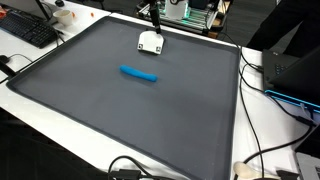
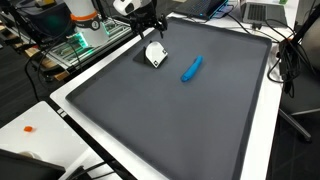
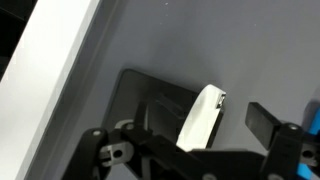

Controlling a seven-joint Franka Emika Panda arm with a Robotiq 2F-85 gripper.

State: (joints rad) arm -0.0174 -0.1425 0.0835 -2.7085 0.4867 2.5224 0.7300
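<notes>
On the gray mat (image 2: 180, 120) covering the tabletop, toward its left end in an exterior view, the tool (image 2: 155, 36) hangs wide open and empty just above a white object (image 2: 156, 55). To the right, apart, lies a blue stick (image 2: 191, 68).

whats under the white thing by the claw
The white object rests on the dark grey mat, with the open claw above it. Whatever lies directly beneath it is covered by its own body.

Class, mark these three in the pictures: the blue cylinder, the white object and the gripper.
blue cylinder (image 1: 139, 73), exterior view, its middle.
white object (image 1: 151, 42), exterior view, its top face.
gripper (image 2: 153, 33), exterior view, between its fingertips.
</notes>
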